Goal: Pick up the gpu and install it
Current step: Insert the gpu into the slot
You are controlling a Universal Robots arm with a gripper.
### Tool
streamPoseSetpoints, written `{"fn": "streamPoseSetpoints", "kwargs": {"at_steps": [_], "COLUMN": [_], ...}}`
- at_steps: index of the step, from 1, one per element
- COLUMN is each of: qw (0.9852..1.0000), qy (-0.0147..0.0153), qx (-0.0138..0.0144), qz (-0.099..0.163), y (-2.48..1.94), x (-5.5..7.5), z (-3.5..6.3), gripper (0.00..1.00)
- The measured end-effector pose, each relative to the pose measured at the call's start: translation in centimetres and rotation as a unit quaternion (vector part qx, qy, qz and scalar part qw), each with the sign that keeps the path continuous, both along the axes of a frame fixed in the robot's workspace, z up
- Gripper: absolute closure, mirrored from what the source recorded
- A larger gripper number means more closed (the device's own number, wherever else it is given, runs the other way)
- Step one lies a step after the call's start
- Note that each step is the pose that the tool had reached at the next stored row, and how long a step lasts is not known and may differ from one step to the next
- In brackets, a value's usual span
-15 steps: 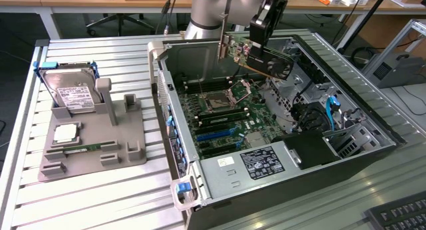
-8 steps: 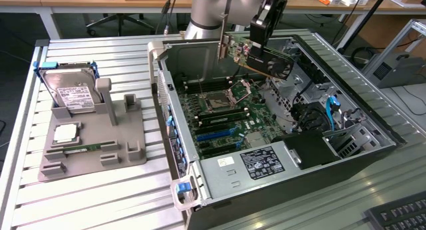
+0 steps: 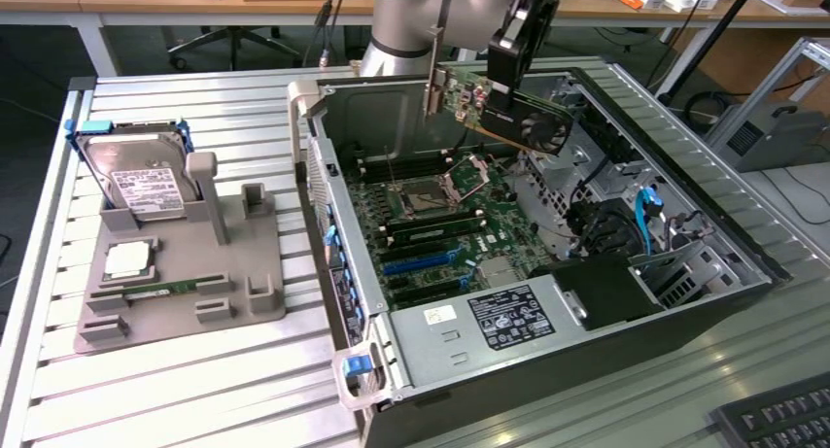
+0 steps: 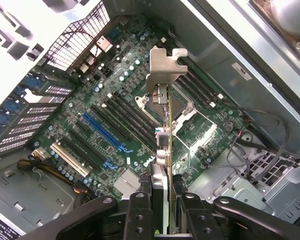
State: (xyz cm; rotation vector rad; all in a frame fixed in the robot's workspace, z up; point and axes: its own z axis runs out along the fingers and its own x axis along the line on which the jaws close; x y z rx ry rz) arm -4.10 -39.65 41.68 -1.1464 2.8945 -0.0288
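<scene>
Here, a ribbed metal bench [image 3: 182, 108] is topped by an open grey steel computer case [image 3: 376, 118], in which a green motherboard [image 3: 434, 263] is laid flat. Above it the gpu [image 3: 519, 118], a thin card with a bent silver bracket [image 4: 163, 67], is held tilted and unseated, clamped in the black tool [image 4: 163, 212]. Print on a black sticker [image 3: 516, 317] cannot be read.

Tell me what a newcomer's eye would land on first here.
The gpu hangs tilted above the open computer case, with the gripper jaws closed on it. Beneath lies the green motherboard; on the exterior view's left, a hard drive stands in a grey holder.
</scene>
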Motion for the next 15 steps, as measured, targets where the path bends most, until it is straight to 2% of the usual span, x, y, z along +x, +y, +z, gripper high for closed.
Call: {"fn": "streamPoseSetpoints", "kwargs": {"at_steps": [15], "qw": [0.9999], "qy": [0.0000], "qx": [0.0000], "qz": [0.011], "y": [-0.01], "x": [0.00], "z": [0.00], "gripper": [0.73]}}
